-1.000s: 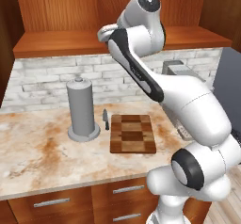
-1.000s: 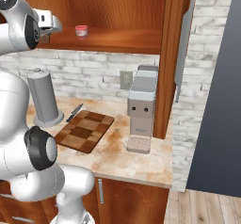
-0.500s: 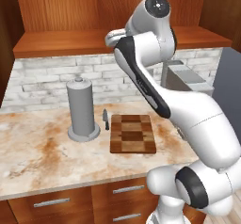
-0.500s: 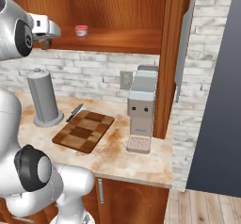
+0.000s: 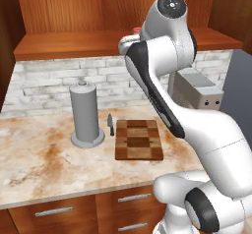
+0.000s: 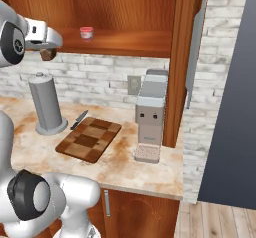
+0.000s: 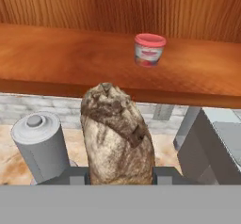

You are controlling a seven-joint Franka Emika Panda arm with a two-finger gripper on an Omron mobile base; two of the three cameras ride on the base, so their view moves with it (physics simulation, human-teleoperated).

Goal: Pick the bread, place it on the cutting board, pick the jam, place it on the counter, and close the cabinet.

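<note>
Carrying: the bread (image 7: pixel 117 133), pinched between the fingers (image 7: pixel 162 175), is off the cabinet shelf (image 7: pixel 66 60) and hangs in the air in front of its edge; the gripper (image 6: pixel 47 52) has drawn back from the cabinet (image 6: pixel 125 12) over the last second.
Meaning for the task: the pick looks done; I judge the carry down to the cutting board (image 5: pixel 139 139) is the step in hand, with the jam and the cabinet door yet to do.
Left side: a grey cylinder canister (image 5: pixel 86 112) stands on the counter (image 5: pixel 39 159), just beside the board's left edge, with a small dark knife (image 5: pixel 110 124) between them.
Middle: the board lies bare well back from the counter's front edge, so the loaf has free room to land; a descent from the left would pass close to the canister top.
Shelf: the jam (image 7: pixel 149 50) stands alone, back from the shelf's front edge, with free wood all around.
Right side: a grey appliance (image 6: pixel 151 114) stands near the counter's right end, well apart from the board; the open cabinet door (image 6: pixel 196 47) projects above it.
</note>
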